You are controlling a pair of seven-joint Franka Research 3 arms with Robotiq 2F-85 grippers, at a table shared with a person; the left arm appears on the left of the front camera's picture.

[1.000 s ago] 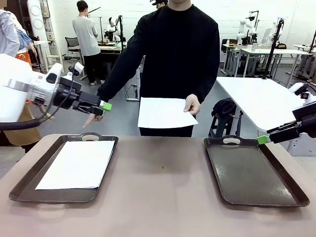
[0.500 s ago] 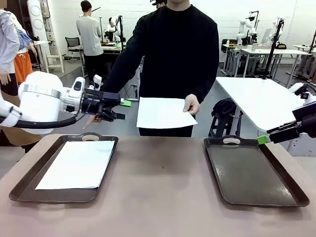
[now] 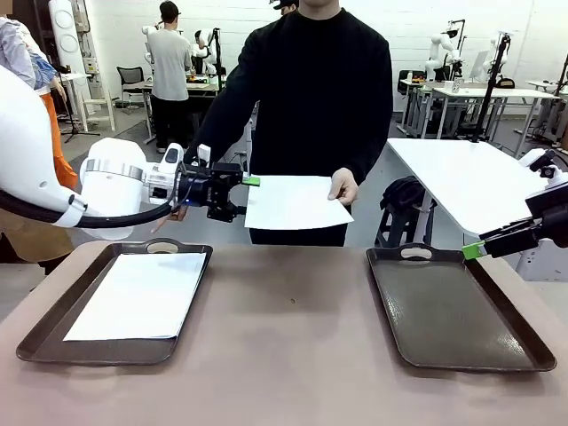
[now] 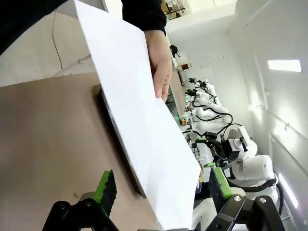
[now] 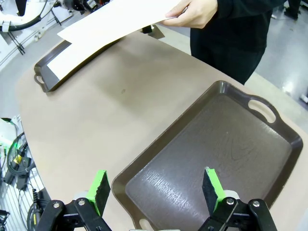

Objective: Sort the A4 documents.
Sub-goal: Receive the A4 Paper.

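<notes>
A: Item one, A4 documents. Count?

B: Two sheets. One held sheet (image 3: 295, 202) hangs in the air over the far edge of the table (image 3: 293, 355), gripped at its right corner by the person's hand (image 3: 343, 187), thumb on top, fingers pinching the paper. One resting sheet (image 3: 139, 295) lies flat in the left tray (image 3: 35, 335).

A: Trays?

B: Two, dark brown, with handle slots. The right tray (image 3: 457, 311) holds nothing.

A: Grippers?

B: Two. The left gripper (image 3: 247, 197) is level with the held sheet at its left edge, jaws spread wide. The left wrist view puts the sheet's near corner (image 4: 144, 125) between the two green pads (image 4: 105, 185), with no pad pressed on the paper. The right gripper (image 5: 156, 187) hovers above the near end of the right tray, jaws spread, nothing between them; in the front view just one green fingertip (image 3: 472, 250) of it shows at the tray's far right corner.

A: What does one view give that another lacks?

B: The right wrist view shows the held sheet (image 5: 115, 21) partly hiding the left tray (image 5: 43, 77) from sight. The left wrist view shows the hand (image 4: 161, 62) on the paper's far edge.

A: Surroundings?

B: A person in black (image 3: 306, 98) stands at the far side; white tables and other people farther back.
</notes>
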